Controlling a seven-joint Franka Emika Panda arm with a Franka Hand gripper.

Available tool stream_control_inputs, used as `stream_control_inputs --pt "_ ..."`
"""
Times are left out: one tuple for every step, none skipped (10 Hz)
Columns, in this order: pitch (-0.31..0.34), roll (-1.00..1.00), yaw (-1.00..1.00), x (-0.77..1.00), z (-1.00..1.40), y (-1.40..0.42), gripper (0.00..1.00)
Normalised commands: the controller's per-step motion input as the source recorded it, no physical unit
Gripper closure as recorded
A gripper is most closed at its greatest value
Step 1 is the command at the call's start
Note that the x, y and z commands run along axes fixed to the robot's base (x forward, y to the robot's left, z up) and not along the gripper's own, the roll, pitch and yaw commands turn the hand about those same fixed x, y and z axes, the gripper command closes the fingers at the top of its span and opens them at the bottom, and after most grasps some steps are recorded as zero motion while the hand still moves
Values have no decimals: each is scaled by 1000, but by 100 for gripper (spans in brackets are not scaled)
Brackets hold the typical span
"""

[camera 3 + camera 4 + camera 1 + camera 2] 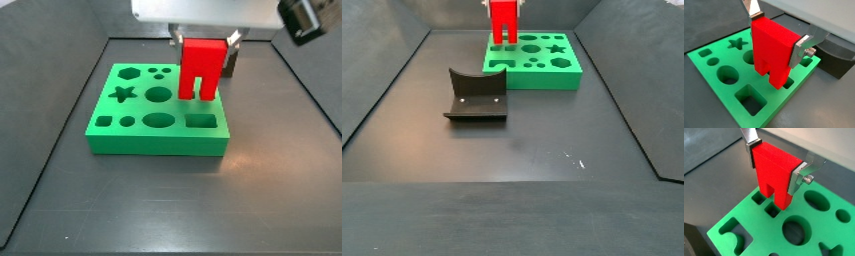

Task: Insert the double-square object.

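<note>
Over green board [158, 140], claw [203, 42]-held double-square object [202, 68].

The two-finger silver gripper [777, 35] hangs above the green plastic board with shaped cut-outs [174, 140], over the board's edge. Between its fingers [801, 175] sits the bright red plastic double-square object [202, 62], upright, its solid body in the pads' grip and its two square legs pointing down below the fingertips. The leg tips hover just above the board's top face, beside a pair of small square holes [771, 209] under the fingers. The dark L-shaped fixture on its base plate [476, 97] stands on the floor well apart from the fingers, just beside the board.
</note>
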Motion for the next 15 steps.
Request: stream_control_inputs --pt "34 139 0 89 -329 174 100" --pt "34 144 0 77 -317 186 100" --pt "36 151 0 83 -306 206 100" --pt "20 157 89 146 -314 214 100" --pt "10 97 63 180 -323 166 100" --pt "0 -34 0 191 -391 0 100" --pt "-96 -226 0 0 -326 0 100" --pt "-127 -286 0 0 -246 0 100" --pt "-147 -340 0 -40 -186 0 100" --pt "-191 -393 0 -100 -120 0 100" --pt "-194 -389 0 -100 -117 3 100" --pt "-206 -386 0 -100 -117 3 100" --pt "-177 -270 0 -43 -214 20 100" --pt "-114 -113 0 0 -214 0 100" --pt "-59 -20 0 0 -214 0 100"
